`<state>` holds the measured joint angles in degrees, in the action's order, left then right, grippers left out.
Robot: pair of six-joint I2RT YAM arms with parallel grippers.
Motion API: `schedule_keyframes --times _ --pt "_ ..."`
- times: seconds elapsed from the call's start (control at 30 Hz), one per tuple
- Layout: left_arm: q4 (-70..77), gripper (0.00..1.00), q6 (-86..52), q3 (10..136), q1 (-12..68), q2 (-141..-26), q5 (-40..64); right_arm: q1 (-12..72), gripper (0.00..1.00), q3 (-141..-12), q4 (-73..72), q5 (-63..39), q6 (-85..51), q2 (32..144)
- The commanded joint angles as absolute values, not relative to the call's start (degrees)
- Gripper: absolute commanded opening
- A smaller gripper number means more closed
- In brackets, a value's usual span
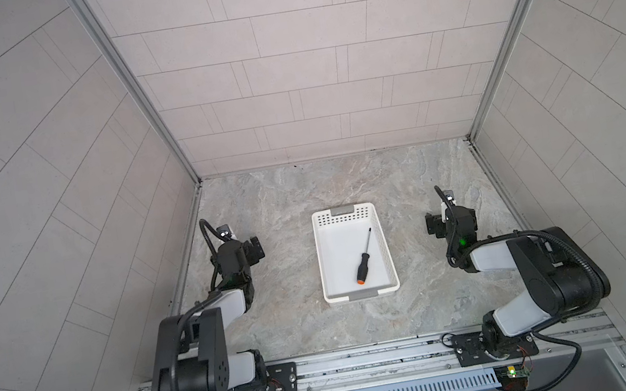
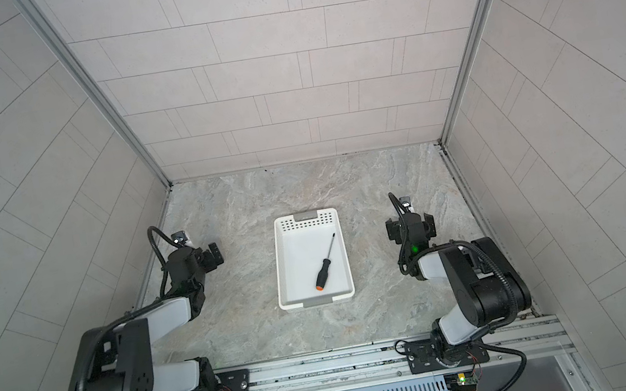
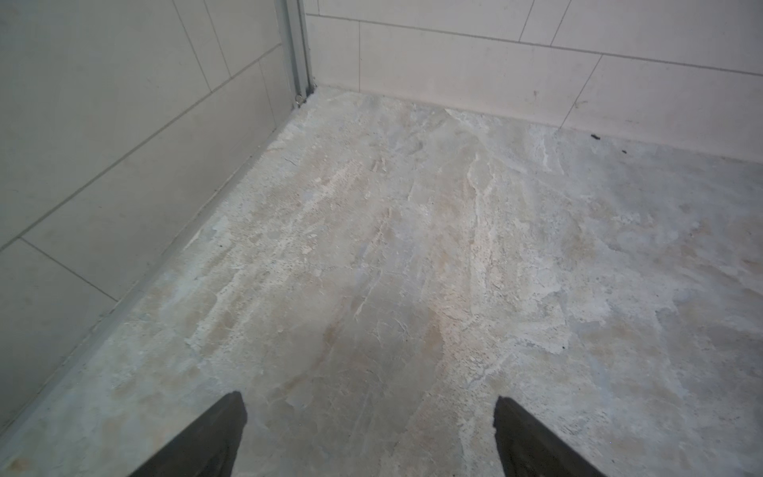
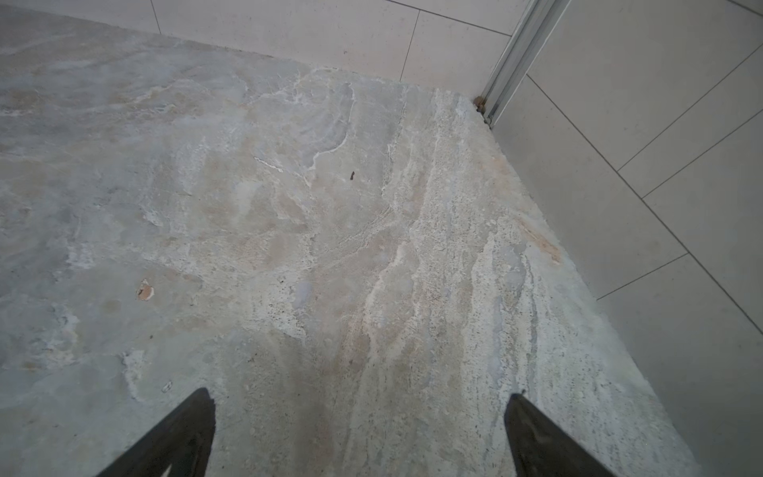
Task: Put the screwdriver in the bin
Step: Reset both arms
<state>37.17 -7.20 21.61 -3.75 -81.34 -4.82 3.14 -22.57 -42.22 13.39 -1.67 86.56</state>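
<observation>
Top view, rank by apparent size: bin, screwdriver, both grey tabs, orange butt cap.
1. bin, largest by far.
2. screwdriver, longer than either tab.
3. near grey tab and far grey tab: look about alike, not ranked.
4. orange butt cap, smallest.

No text, label, brand, number or sign can be read in any of the views.
</observation>
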Motion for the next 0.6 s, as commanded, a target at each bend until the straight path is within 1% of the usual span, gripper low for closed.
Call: schedule_keyframes --times 0.0,0.1,0.17,0.2,0.57 --pt "38.6 1.0 -3.3 26.3 -3.6 -85.0 3.4 2.0 1.0 -24.6 -41.3 9.0 -3.4 86.4" --pt "38.1 1.0 -1.4 27.2 -1.7 -86.8 2.1 2.1 1.0 -24.9 -41.1 9.0 -3.3 86.6" --pt "42.8 1.0 -1.6 25.9 -1.6 -88.7 2.0 2.1 1.0 -24.9 -41.2 9.0 -3.3 86.6" --pt "40.6 1.0 -1.3 26.2 -1.6 -88.0 2.1 2.1 1.0 -24.9 -41.1 9.0 -3.3 86.4" --pt "41.4 1.0 -1.3 26.0 -1.5 -88.2 1.9 2.5 1.0 -25.2 -40.8 9.3 -2.9 86.6"
